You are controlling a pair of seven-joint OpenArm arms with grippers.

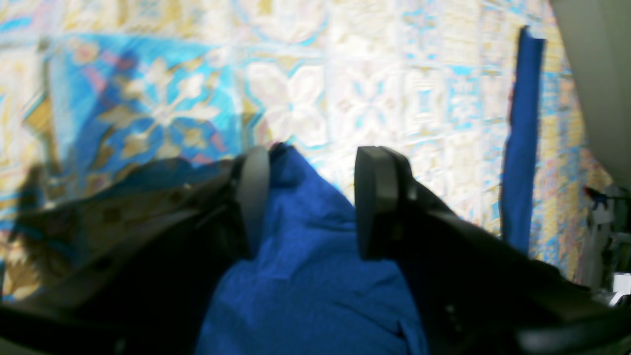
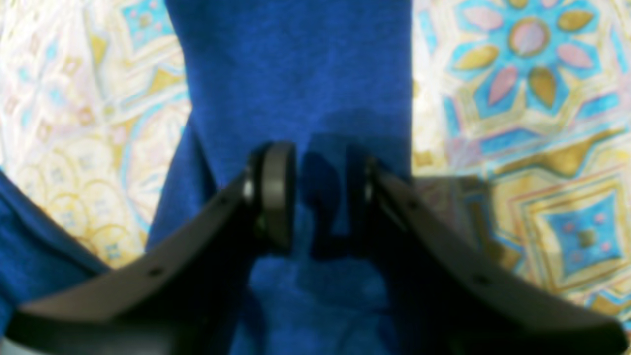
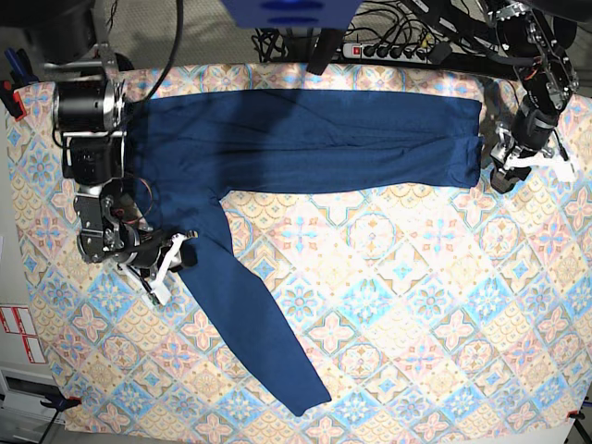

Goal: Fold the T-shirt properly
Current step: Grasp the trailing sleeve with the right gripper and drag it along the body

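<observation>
T-shirt (image 3: 305, 139): dark blue, long-sleeved, spread across the far half of the patterned tablecloth (image 3: 416, 305); one sleeve trails diagonally toward the near edge.
Left gripper (image 1: 310, 197): at the shirt's edge, jaws partly apart and empty.
Right gripper (image 2: 323, 197): at the trailing sleeve's upper part, jaws partly apart with fabric between; true clamping unclear.
</observation>
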